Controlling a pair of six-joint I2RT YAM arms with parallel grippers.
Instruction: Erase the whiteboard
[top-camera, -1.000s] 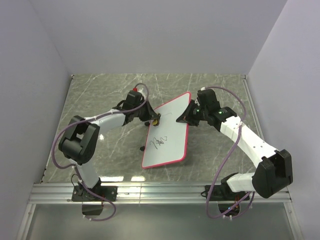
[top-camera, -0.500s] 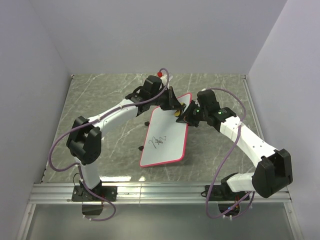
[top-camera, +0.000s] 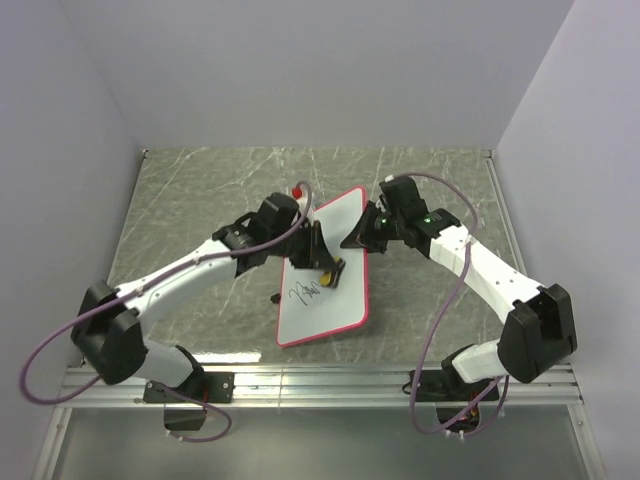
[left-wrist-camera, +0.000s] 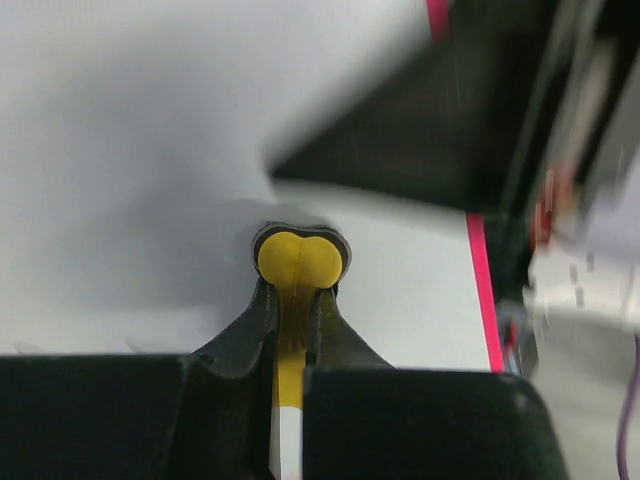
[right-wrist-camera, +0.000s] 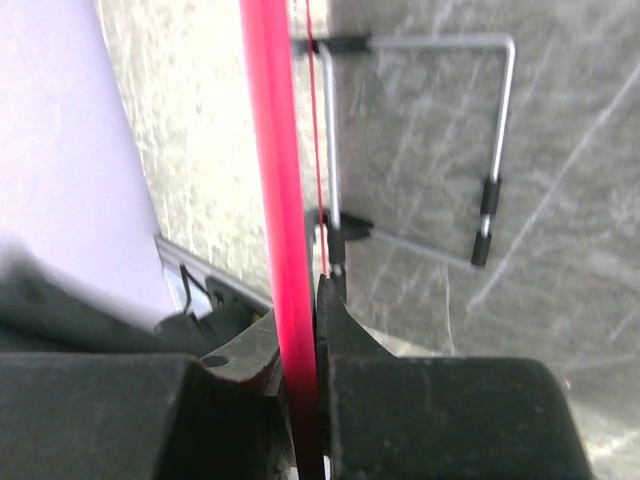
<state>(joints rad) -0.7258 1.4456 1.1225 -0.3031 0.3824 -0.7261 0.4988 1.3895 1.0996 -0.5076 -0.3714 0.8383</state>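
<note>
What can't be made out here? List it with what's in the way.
Top view: the scribble on the whiteboard is too small to read.
Left wrist: the eraser in the left tool hides its own contact with the whiteboard; the dark shape upper right is blurred.
Right wrist: the whiteboard sits edge-on in the right tool, so its writing face is hidden.
</note>
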